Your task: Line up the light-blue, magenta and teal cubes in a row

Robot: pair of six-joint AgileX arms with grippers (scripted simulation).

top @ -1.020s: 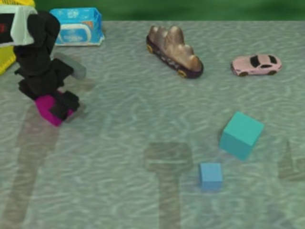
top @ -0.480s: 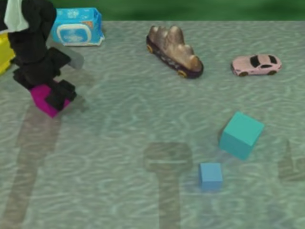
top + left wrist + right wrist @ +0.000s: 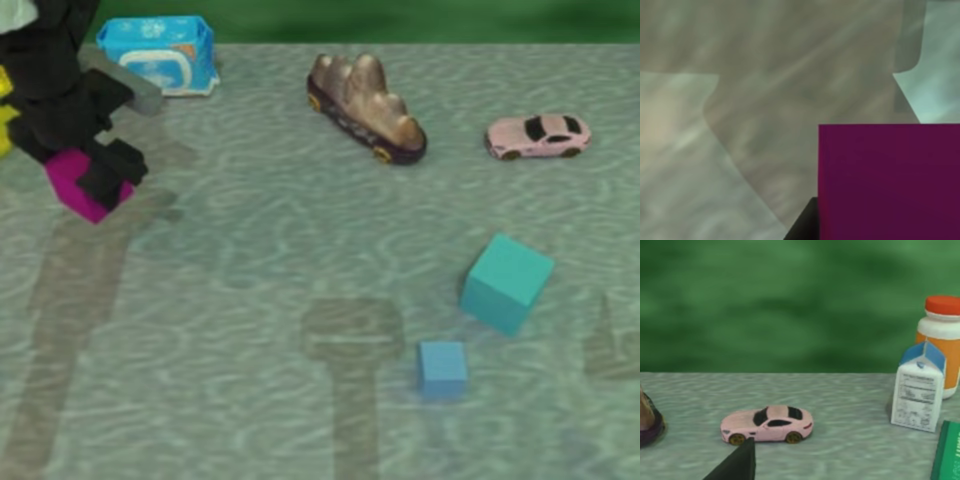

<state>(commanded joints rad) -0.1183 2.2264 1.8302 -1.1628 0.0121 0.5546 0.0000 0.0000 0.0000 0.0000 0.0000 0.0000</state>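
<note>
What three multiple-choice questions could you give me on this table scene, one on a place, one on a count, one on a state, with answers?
1. Where is the light-blue cube?
A. beside the wipes packet
B. near the teal cube, toward the table's front
C. under the toy car

2. How many cubes show in the top view?
A. two
B. three
C. five

3. What is the left claw doing?
A. gripping the magenta cube
B. hanging empty
C. holding the pink car

Answers: 1 B, it sits just in front of the teal one. 2 B, light-blue, teal, magenta. 3 A, dark fingers clamp the magenta cube's sides.
</note>
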